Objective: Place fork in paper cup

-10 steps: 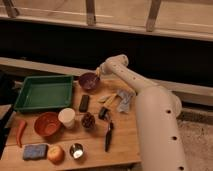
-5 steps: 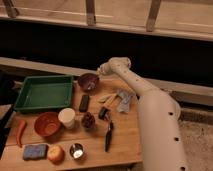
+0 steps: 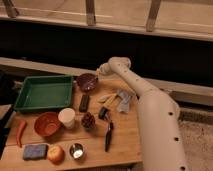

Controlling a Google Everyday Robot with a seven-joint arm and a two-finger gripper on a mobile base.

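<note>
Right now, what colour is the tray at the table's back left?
Green; the tray shows best in the camera view. The gripper is by the purple bowl.

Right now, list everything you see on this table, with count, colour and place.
tray: one, green, back left.
purple bowl: one, purple, back centre.
orange bowl: one, orange, front left.
paper cup: one, white, right of orange bowl.
brown cup: one, dark, right of paper cup.
metal cup: one, shiny, front edge.
sponge: one, blue, front left corner.
black-handled tool: one, black, front centre.
arm: one, cream, right side.
gripper: one, cream, by purple bowl.
</note>
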